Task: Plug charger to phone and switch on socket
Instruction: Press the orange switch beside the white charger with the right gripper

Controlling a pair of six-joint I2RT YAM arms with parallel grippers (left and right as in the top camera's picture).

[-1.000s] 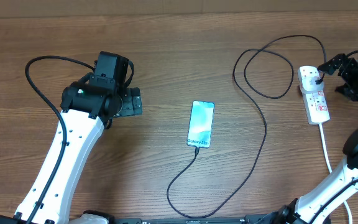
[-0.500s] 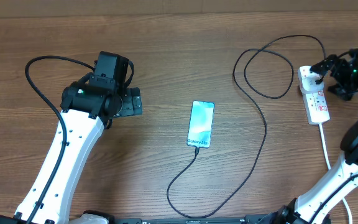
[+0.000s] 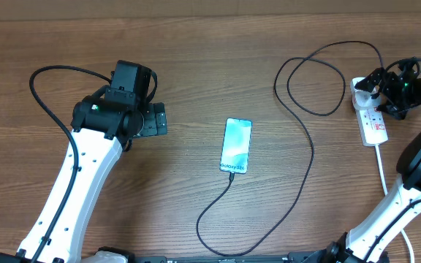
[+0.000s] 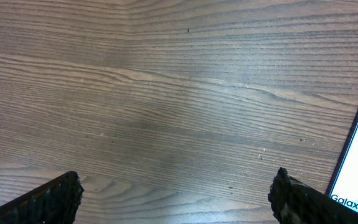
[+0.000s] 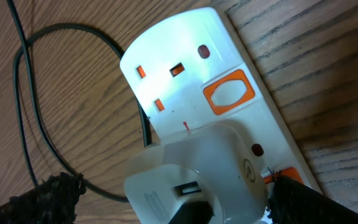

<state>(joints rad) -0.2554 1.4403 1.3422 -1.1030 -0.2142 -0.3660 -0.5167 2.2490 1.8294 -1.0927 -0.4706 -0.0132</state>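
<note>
**Desk:** Jaws on both sides, please?

**Operator:** On my left wrist feed the left gripper (image 4: 179, 200) stands wide, with only bare table (image 4: 166, 93) between its fingertips. The right gripper (image 5: 176, 200) is spread too, one finger on each side of the white adapter (image 5: 197, 168). I cannot tell whether either finger touches it.

**Desk:** Where's the phone?

**Operator:** Phone (image 3: 236, 146) lies flat mid-table, screen lit and facing up. It is to the right of the left gripper and well apart from the right one.

**Desk:** And the charger?

**Operator:** Charger (image 3: 312, 153) tip is in the phone's lower end. From there I see the black cable swing toward the near edge, climb to the right, curl into a loop at the far side and reach the socket (image 3: 372, 120). The adapter sits in one outlet, with an empty outlet and an orange-rimmed switch (image 5: 229, 92) beyond it.

**Desk:** Switch on?

**Operator:** I cannot tell from here. The socket's white cord (image 3: 383, 175) trails toward the near edge.
</note>
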